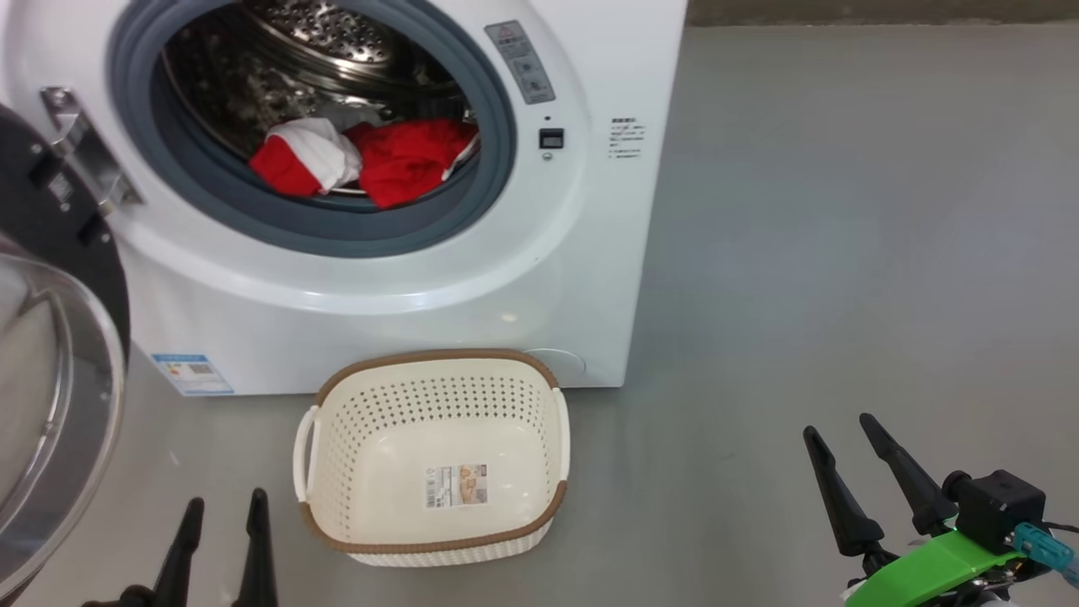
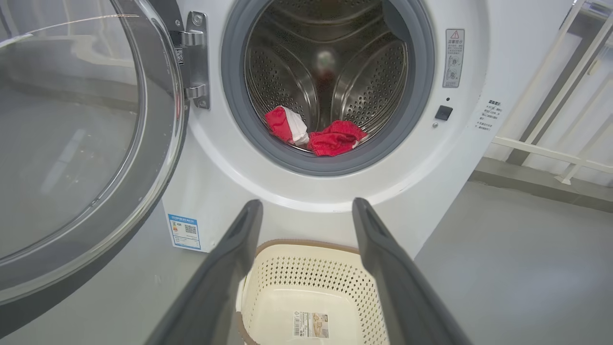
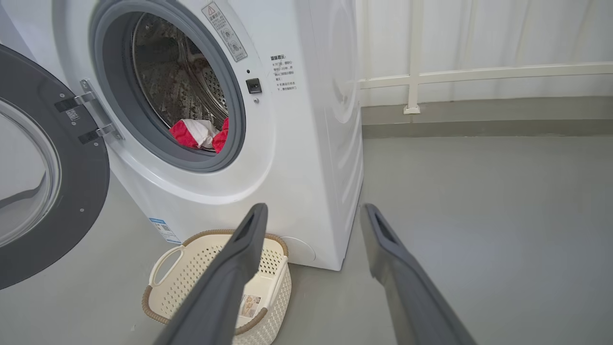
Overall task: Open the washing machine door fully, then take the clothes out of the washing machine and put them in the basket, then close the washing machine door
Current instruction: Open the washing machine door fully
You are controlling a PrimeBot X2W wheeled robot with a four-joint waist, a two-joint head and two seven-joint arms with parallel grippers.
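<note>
Clothes (image 1: 371,164) lie in the washing machine (image 1: 405,320) at eleven o'clock; I see left fingers (image 1: 179,548) and right fingers (image 1: 843,497) apart, empty.

With the washing machine door (image 1: 50,354) swung left, the drum mouth (image 1: 337,38) lies clear above the basket (image 1: 371,421).

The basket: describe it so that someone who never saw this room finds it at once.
Find the big white washing machine. On the grey floor just before it stands the basket. Unlike the machine it is small, cream, perforated plastic with a brown rim, and empty.
</note>
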